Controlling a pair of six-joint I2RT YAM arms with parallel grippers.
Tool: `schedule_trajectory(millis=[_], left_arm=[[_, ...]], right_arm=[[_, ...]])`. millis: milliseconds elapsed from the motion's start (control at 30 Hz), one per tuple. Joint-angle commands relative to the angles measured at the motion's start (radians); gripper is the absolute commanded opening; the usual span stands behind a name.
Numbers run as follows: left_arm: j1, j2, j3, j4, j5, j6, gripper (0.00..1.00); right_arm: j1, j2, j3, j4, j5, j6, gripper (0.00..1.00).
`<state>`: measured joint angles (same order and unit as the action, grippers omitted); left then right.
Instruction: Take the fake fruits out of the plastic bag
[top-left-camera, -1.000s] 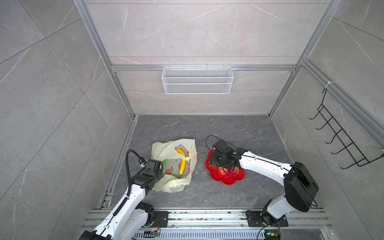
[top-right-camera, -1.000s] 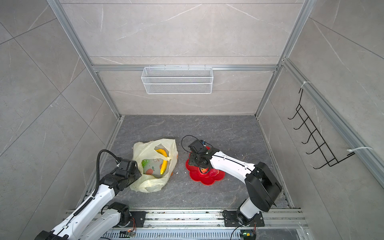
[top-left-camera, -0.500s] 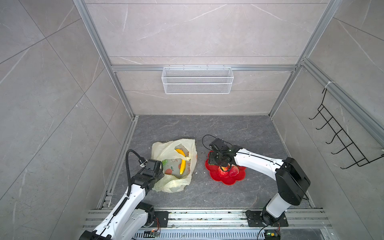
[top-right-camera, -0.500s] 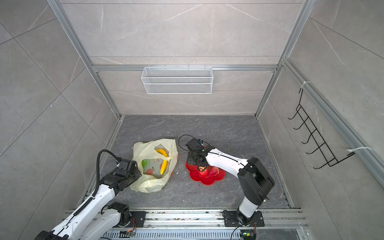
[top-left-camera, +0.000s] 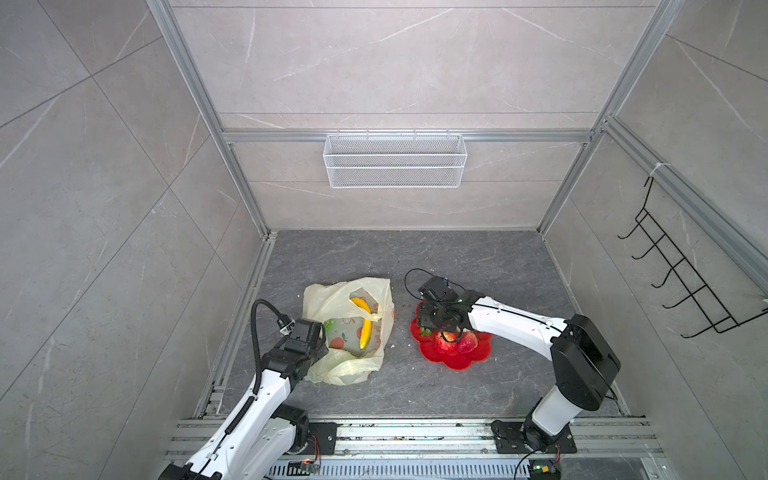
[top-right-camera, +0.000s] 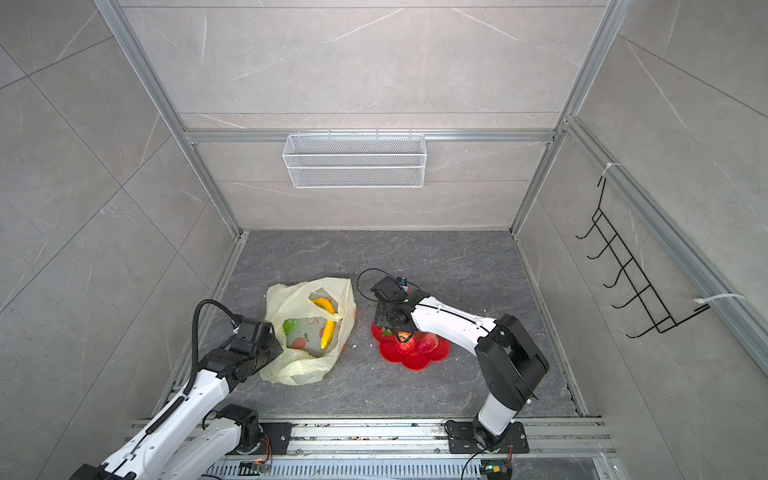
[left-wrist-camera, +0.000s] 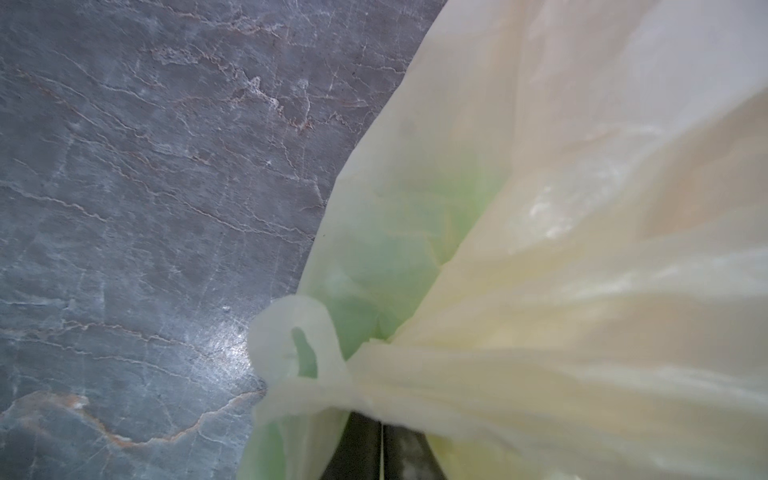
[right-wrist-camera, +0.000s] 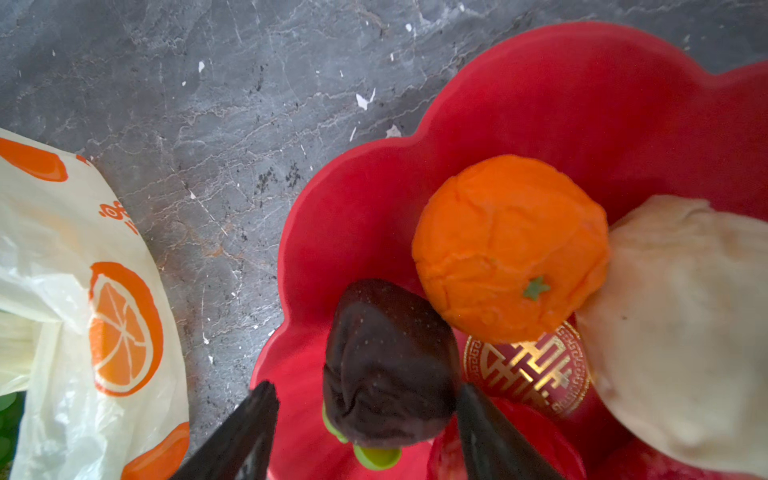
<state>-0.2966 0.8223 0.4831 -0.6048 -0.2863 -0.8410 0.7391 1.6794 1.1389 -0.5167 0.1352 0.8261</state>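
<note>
there, right claw gapes around dark brown fruit.

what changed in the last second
The right arm edged slightly toward the plastic bag; the right gripper stands open around the dark brown fruit on the red plate. The left gripper stays shut on the plastic bag, banana inside.

White links, black joints, black right gripper

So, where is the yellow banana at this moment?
In both top views the banana lies inside the open plastic bag, on the left side of the scene, with the red plate to its right.
</note>
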Motion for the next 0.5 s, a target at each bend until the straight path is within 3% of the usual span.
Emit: schedule_trajectory(millis=[0, 333, 467], left_arm=[[0.004, -0.020, 0.019, -0.020, -0.008, 0.025, 0.08], [0.005, -0.038, 0.007, -0.019, 0.005, 0.031, 0.08], [0.005, -0.005, 0.014, 0.049, 0.090, 0.090, 0.07]], right_arm=[[-0.003, -0.009, 0.013, -0.029, 0.024, -0.012, 0.71], [0.003, -0.117, -0.010, -0.036, 0.078, -0.051, 0.67], [0.056, -0.204, -0.031, 0.025, 0.099, -0.103, 0.66]])
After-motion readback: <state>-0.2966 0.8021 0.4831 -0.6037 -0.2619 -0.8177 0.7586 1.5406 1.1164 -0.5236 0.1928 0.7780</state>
